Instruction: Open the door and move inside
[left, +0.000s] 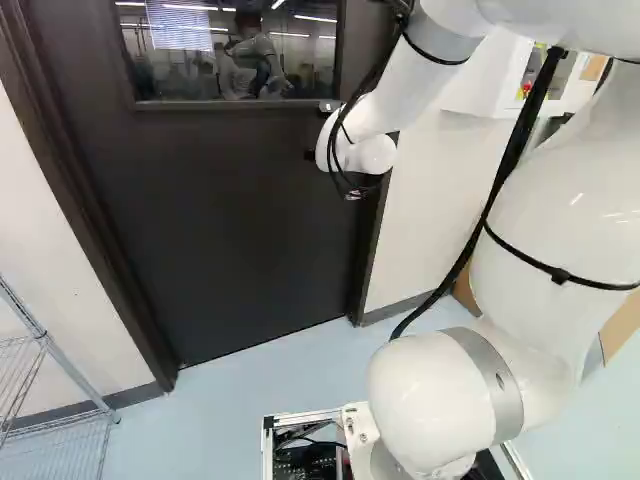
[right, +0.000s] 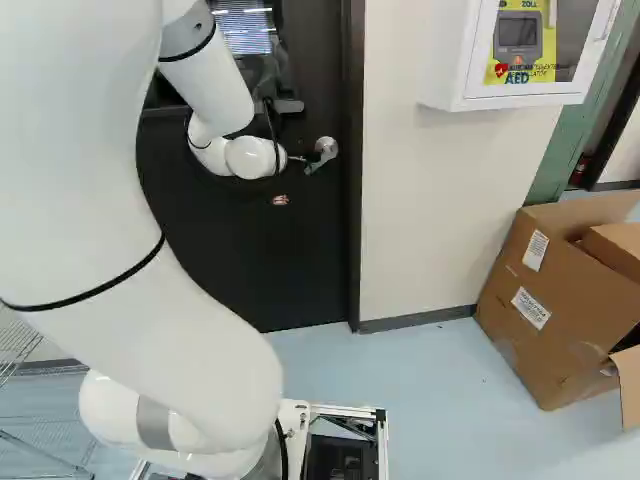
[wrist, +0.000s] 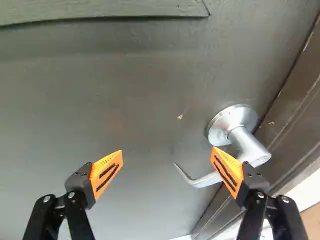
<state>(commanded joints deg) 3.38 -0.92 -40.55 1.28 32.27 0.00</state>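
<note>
We judge that the task is near its beginning. The door (left: 240, 220) sits closed in its frame (left: 85, 200), and our base (right: 382, 440) stands on the near side of it, so opening and moving inside both remain. What we do have is reach: the gripper (wrist: 167, 171) is up at the lever handle (wrist: 247, 145), its fingers wide apart and clamped on nothing. The lever curves behind one finger, its tip showing in the gap; whether they touch, we cannot tell. Turning the lever, swinging the door and driving through are left to us.
</note>
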